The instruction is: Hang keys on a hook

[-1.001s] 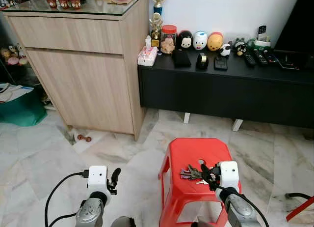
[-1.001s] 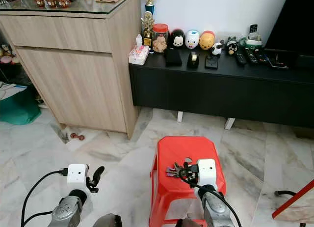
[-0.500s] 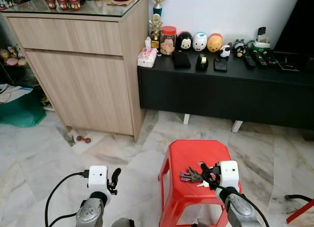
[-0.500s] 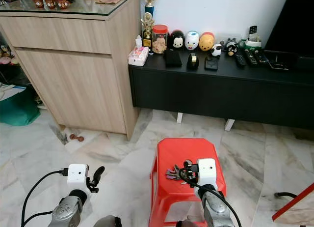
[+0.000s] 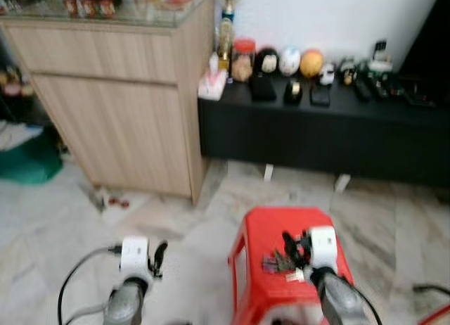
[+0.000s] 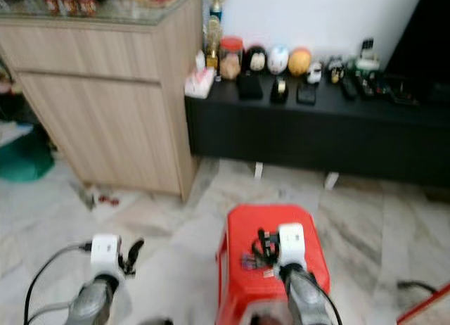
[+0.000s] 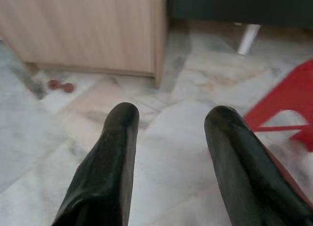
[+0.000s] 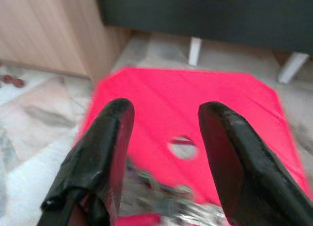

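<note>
Head views blurred. Left: light wooden cabinet (image 5: 119, 107) on pale marble floor (image 7: 161, 138); left gripper (image 7: 168, 138) well above bare floor, fingers spread, empty. Centre-right: red plastic stool (image 8: 195, 108); bunch of metal keys (image 8: 156, 189) flat on seat near its front edge. Right gripper (image 8: 161, 128) just above keys, fingers apart, holding nothing. Behind: low black console (image 5: 323, 128) against wall.

Head cameras look down; wrist cameras look along the fingers.
All four share the red stool (image 5: 288, 230) and marble floor (image 7: 166, 138), the wrist pair from close up.
</note>
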